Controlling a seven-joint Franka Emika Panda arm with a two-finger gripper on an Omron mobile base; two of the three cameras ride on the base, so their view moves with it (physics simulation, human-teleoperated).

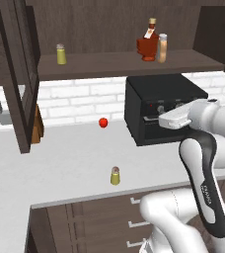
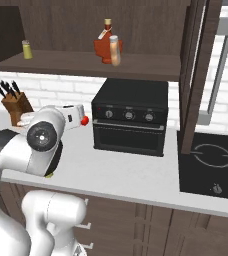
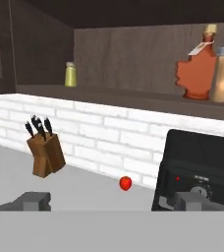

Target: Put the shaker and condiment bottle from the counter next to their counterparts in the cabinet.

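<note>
The shaker, yellow-olive with a grey-brown cap, stands upright on the counter near its front edge. On the cabinet shelf, the pale orange condiment bottle stands right beside the dark red maple-leaf bottle. A yellow-green shaker with a pale cap stands alone at the shelf's left end. My gripper is open with nothing between its fingers. It hovers in front of the black oven, below the shelf and up and to the right of the counter shaker.
A black toaster oven sits on the counter under the shelf. A small red fruit lies by the brick wall and a knife block stands left of it. The cabinet door hangs open. A cooktop is at right.
</note>
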